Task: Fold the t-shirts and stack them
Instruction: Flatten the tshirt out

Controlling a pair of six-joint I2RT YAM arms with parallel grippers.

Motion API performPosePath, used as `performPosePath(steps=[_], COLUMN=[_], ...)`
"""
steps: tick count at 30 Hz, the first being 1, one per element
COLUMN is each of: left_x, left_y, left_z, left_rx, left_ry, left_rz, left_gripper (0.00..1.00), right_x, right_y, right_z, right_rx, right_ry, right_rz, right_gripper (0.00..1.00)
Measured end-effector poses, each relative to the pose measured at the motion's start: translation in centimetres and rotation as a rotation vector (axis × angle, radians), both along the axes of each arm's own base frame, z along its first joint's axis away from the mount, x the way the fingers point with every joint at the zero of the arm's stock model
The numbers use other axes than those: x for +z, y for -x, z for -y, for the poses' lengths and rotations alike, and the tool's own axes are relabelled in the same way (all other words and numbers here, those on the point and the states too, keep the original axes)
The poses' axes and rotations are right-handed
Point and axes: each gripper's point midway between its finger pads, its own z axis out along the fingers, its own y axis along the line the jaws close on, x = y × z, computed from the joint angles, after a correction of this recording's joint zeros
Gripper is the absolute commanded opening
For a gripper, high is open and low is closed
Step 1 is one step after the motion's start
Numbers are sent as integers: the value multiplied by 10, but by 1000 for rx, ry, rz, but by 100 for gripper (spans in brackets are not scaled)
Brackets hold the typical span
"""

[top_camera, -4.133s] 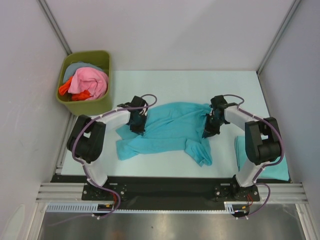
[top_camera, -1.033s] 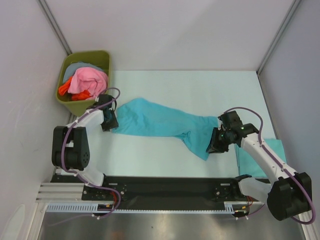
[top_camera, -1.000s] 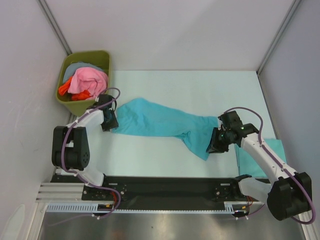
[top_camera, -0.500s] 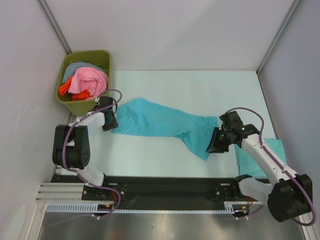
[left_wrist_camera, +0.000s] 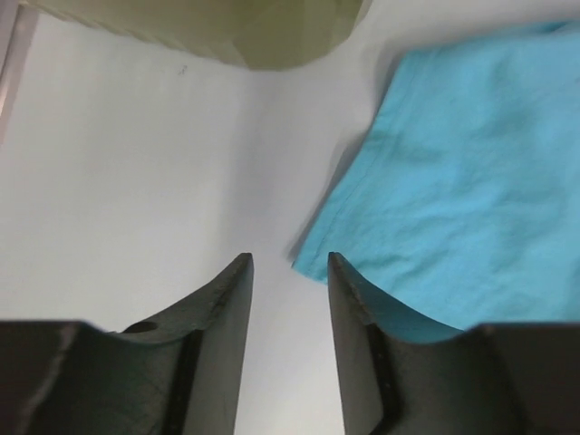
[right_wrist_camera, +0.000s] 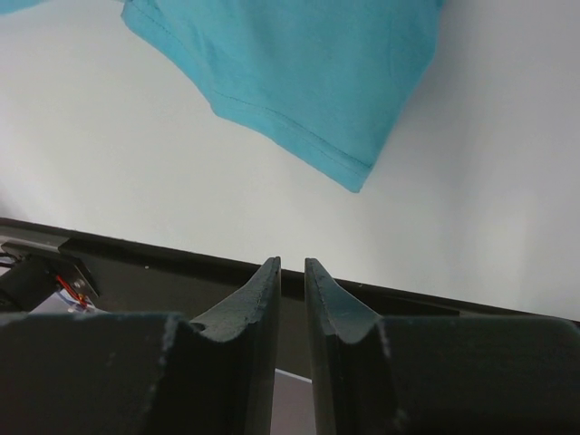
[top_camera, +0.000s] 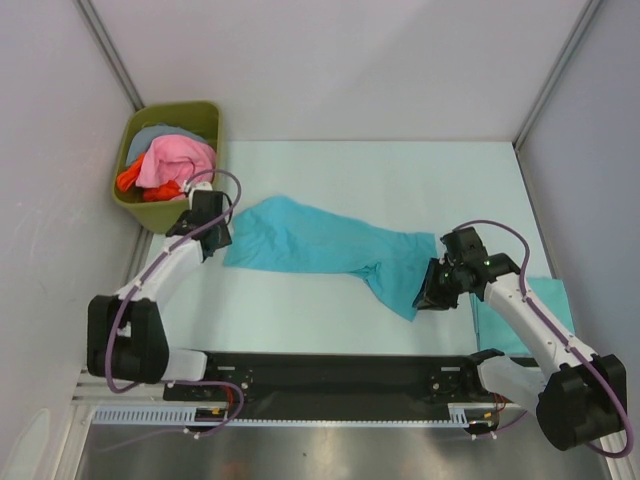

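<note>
One teal t-shirt (top_camera: 320, 245) lies stretched in a long band across the white table, from the far left to the near right. My left gripper (top_camera: 217, 238) hovers at its left end, open. In the left wrist view the gripper (left_wrist_camera: 285, 258) frames bare table, with the t-shirt (left_wrist_camera: 453, 181) corner just past its right fingertip. My right gripper (top_camera: 432, 290) sits at the shirt's right end. In the right wrist view the gripper (right_wrist_camera: 293, 263) stands slightly open on nothing, and the t-shirt (right_wrist_camera: 299, 72) hem lies beyond the tips. A second t-shirt (top_camera: 558, 298) lies flat under the right arm.
An olive-green bin (top_camera: 180, 213) of pink, orange and blue cloth stands at the far left corner, close behind the left gripper, and shows as the bin (left_wrist_camera: 227, 32) in the left wrist view. The black rail (top_camera: 330, 370) runs along the table's near edge.
The left arm has stretched out, its elbow swinging toward the near left, and its jaws have widened a little. The shirt and the right arm have hardly moved.
</note>
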Motion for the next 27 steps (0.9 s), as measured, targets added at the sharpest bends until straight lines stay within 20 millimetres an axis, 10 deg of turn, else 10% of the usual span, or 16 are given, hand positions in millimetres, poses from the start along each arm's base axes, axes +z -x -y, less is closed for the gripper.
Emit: performPosePath(steps=[4,13,27], left_x=[10,-58,-80], left_y=[3,43,26], left_z=[3,12,5], left_rx=[22,155,199], left_ry=[46,212,218], left_rz=[76,-13,-31], left_gripper=[42,51,44], right_x=[1,1,6], right_y=[-1,1,8], right_z=[-1,-1,2], right_rx=[3,10,10], right_ry=[-8,-7,-8], right_rz=[6,1,12], right_gripper=[23,23,23])
